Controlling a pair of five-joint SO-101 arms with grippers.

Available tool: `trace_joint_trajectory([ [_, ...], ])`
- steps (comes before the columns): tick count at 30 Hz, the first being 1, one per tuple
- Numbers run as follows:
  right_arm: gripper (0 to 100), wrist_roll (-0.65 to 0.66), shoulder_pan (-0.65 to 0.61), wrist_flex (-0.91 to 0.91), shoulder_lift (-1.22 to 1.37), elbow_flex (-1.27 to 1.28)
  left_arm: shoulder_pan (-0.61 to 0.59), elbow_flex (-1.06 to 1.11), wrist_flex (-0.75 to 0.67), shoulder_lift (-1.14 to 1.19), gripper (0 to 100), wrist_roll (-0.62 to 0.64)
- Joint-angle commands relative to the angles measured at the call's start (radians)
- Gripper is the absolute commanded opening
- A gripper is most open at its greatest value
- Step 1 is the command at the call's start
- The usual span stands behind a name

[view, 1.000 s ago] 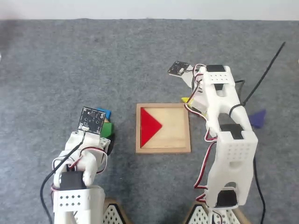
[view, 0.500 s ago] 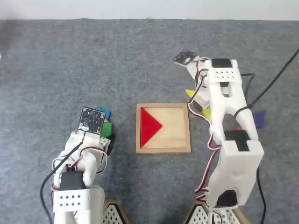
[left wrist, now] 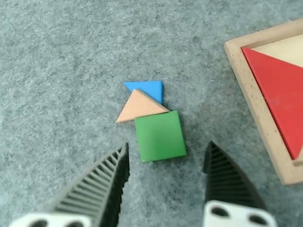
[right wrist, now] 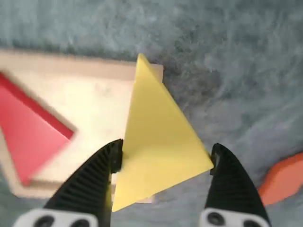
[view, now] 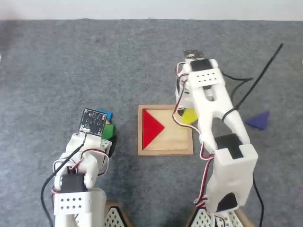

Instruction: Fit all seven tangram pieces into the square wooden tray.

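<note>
Your right gripper (right wrist: 165, 147) has its jaws spread partway and clamped on the yellow triangle (right wrist: 151, 118). You're holding it over the rim of the wooden tray (right wrist: 71, 59). The red triangle (right wrist: 33, 127) lies inside the tray, beyond one finger, and an orange piece (right wrist: 284, 182) sits on the mat past the other.

Your left gripper (left wrist: 168, 148) has its jaws wide open and holds nothing. The green square (left wrist: 159, 135) lies just ahead of the fingertips. A tan triangle (left wrist: 139, 106) touches its far edge, with a blue triangle (left wrist: 147, 88) beyond that.
</note>
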Motion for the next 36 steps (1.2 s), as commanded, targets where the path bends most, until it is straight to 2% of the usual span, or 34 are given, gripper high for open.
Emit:
trace_joint_trajectory([
  [1,15.1,-0.338,-0.064,0.005,-0.076,-0.017,0.003,-0.008,-0.021,0.003,25,0.011],
  [6,15.1,-0.724,-0.142,-0.036,-0.074,-0.017,0.003,-0.008,-0.021,0.003,25,0.011],
  [11,15.2,-0.95,-0.173,-0.139,-0.074,-0.017,0.003,-0.008,-0.021,0.003,25,0.011],
  [15,18.9,-1.014,-0.176,-0.214,-0.071,-0.011,0.003,-0.008,-0.021,0.003,25,0.011],
  [20,21.0,-1.112,-0.179,-0.225,-0.015,-0.014,0.003,-0.008,-0.021,0.003,25,0.011],
  [33,21.2,-1.142,-0.234,-0.265,0.053,-0.018,0.003,-0.008,-0.021,0.003,25,0.011],
  [36,27.6,-1.178,-0.229,-0.257,0.059,-0.015,0.003,-0.008,-0.021,0.003,25,0.011],
])
